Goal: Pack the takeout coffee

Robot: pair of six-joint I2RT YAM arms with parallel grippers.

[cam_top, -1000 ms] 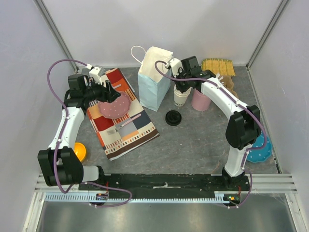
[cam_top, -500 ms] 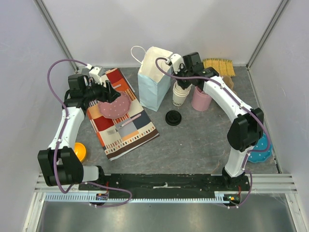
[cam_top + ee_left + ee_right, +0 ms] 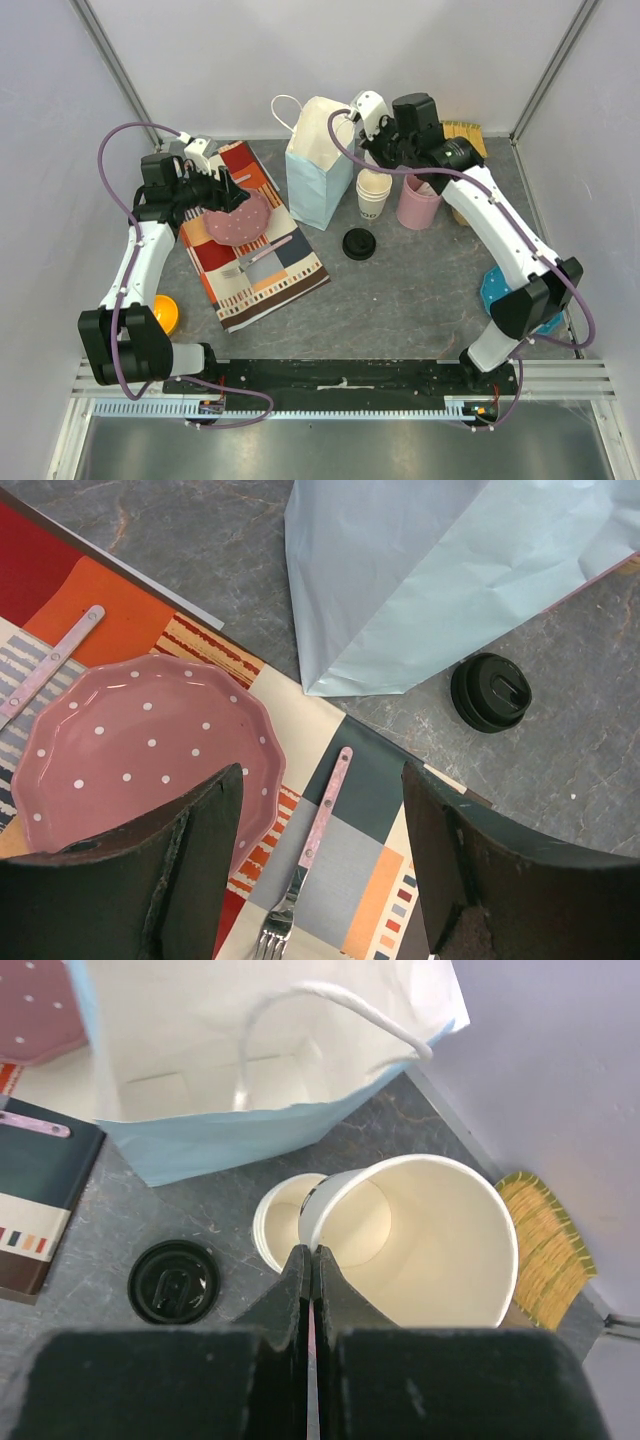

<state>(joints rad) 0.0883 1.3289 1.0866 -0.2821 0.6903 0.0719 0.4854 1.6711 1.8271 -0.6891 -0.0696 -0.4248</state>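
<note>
No cup with a lid on it shows. A black lid [image 3: 359,243] lies alone on the grey table; it also shows in the right wrist view [image 3: 173,1281] and the left wrist view [image 3: 489,691]. My right gripper [image 3: 312,1260] is shut on the rim of a lidless white paper cup [image 3: 440,1240], held tilted above the stack of white cups [image 3: 280,1225] [image 3: 373,205]. The light-blue paper bag [image 3: 318,175] stands open just left of the stack. My left gripper [image 3: 320,870] is open and empty above a pink dotted plate [image 3: 140,750] and a fork [image 3: 315,840].
A patterned placemat [image 3: 260,270] lies at the left under the plate. A pink cup [image 3: 416,208] stands right of the stack, with a bamboo mat [image 3: 455,135] behind it. An orange bowl [image 3: 165,313] sits at the near left and a teal dish [image 3: 500,290] at the near right.
My right gripper has risen and moved back with one cup lifted off the stack, and its elbow has swung right. The left arm has not moved.
</note>
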